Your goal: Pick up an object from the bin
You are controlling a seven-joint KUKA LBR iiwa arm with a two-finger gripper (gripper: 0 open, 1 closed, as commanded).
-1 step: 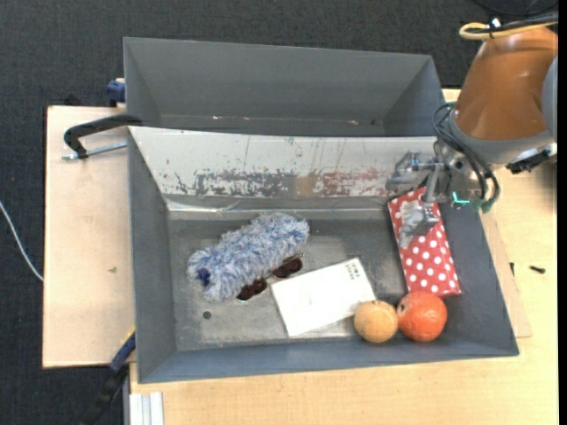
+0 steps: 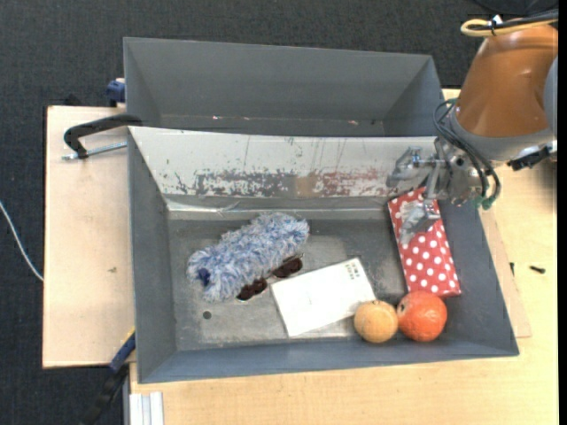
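End effector (image 2: 419, 212), open or closed unclear, met the red packet (image 2: 432, 259) at the bin's (image 2: 147, 264) right wall; the flat, leaning packet might slip.

the light is even and fairly bright, falling from above. the bin (image 2: 151, 264) takes its strongest glare on the scratched back wall (image 2: 266, 162), a pale band across the upper middle of the frame. the white card (image 2: 321, 297) at lower centre looks almost washed out. faint, soft shadows sit beneath the orange fruit (image 2: 376, 321) and the red fruit (image 2: 423, 315). the orange cover (image 2: 509, 78) at upper right carries a dull sheen. the carpet (image 2: 266, 7) along the top stays dark.
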